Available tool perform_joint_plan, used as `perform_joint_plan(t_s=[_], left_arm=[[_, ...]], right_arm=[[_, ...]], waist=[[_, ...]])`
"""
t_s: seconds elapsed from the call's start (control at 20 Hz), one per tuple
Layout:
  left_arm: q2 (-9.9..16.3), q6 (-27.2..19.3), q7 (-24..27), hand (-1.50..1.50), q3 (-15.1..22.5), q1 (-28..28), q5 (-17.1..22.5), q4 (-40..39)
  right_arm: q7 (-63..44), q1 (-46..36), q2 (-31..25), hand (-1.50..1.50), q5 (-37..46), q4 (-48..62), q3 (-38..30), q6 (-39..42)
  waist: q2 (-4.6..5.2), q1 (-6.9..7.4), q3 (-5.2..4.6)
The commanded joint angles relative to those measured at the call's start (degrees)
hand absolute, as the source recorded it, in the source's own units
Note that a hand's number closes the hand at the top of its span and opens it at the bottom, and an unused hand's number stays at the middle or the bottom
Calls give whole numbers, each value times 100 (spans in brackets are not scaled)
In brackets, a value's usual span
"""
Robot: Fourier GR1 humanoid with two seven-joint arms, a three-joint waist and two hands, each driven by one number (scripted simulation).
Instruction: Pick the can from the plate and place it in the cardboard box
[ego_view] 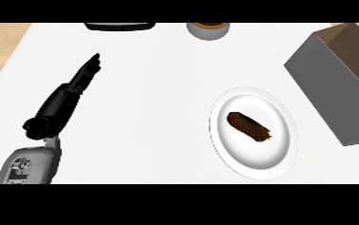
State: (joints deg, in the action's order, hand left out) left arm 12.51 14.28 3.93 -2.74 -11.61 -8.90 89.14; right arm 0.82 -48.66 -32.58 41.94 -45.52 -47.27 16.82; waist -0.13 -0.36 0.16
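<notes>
Can (248, 126) lies on its side on plate (275, 160), long axis 10-to-4 o'clock. Left hand (70, 94) open, fingers straight, close together; can at its 4 o'clock. Box (329, 79) beside plate, 2 o'clock. Right hand unseen.

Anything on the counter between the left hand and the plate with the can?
Nothing: in the head view, only bare white counter separates the left hand from the plate, where the brown can lies on its side.

A brown can (248, 126) lies on the white plate (270, 164); left hand (79, 82) rests open.
</notes>
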Motion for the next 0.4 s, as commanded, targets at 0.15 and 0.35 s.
perform_joint_plan(t_s=[0.15, 0.35], left_arm=[[-94, -25, 105, 0, 59, -43, -39, -113], [-44, 6, 84, 0, 104, 35, -128, 21]], right_arm=[[-134, -25, -337, -150, -1281, 439, -1507, -481], [322, 356, -687, -150, -1616, 612, -1659, -584]], waist=[[39, 36, -6], [26, 51, -11]])
